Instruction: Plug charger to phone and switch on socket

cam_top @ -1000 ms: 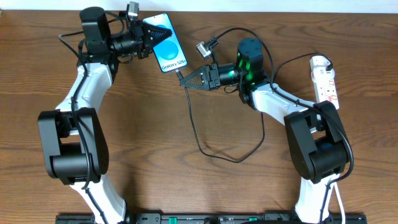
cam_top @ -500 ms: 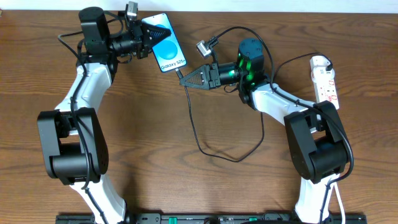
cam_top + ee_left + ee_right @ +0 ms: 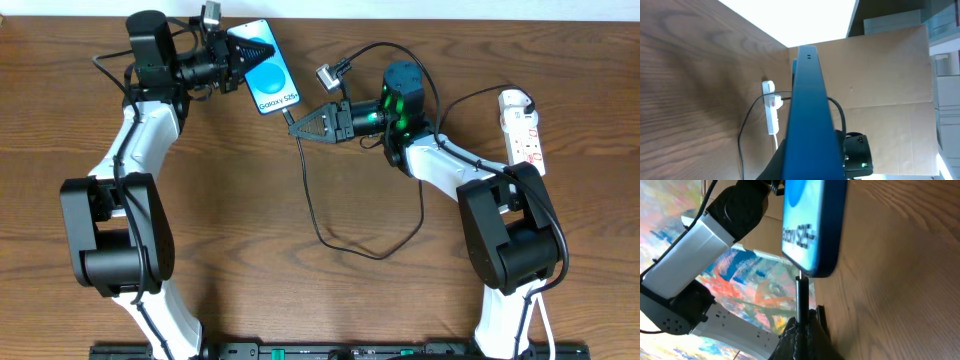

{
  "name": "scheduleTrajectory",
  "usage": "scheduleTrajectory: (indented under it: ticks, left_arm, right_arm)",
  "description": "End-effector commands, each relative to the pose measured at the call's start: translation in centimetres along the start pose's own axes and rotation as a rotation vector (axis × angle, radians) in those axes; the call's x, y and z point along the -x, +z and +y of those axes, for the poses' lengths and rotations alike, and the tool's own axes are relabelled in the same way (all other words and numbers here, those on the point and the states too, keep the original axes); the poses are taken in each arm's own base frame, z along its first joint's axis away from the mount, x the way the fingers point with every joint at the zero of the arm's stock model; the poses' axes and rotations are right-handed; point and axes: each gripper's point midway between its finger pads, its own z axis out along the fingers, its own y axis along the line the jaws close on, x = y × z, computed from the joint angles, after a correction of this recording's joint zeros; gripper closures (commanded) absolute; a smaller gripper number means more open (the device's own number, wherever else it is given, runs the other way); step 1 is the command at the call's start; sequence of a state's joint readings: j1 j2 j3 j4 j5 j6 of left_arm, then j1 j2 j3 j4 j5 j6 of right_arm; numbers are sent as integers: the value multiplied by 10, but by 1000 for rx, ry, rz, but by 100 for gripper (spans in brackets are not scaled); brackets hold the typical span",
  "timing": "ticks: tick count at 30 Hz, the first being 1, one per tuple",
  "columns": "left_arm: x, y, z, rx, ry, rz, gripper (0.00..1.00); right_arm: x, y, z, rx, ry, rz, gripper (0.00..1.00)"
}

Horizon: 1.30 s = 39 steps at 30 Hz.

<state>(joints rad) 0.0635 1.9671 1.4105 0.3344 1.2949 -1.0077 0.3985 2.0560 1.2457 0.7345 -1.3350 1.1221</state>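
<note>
Gripping the phone (image 3: pixel 277 88) near the overhead view's top, the left gripper (image 3: pixel 250 52) clamps it. The right wrist view shows the charger (image 3: pixel 801 292) tip, pinched by the right gripper (image 3: pixel 298 128), touching the phone's bottom edge. The socket (image 3: pixel 523 125) lies far right.

Blue phone (image 3: pixel 807 125) edge-on at centre, white socket (image 3: pixel 771 117) beyond on the wooden table (image 3: pixel 690 100).

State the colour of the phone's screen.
The phone screen is bright blue, clearest in the overhead view.
</note>
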Motion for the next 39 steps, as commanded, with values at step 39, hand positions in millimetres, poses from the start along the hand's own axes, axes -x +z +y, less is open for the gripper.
scheduleTrajectory:
  ticks: [39]
  left_arm:
    - [14,-2,-33,-64,25,-43,93]
  right_arm:
    - [14,-9,18,35,-32,-47,99]
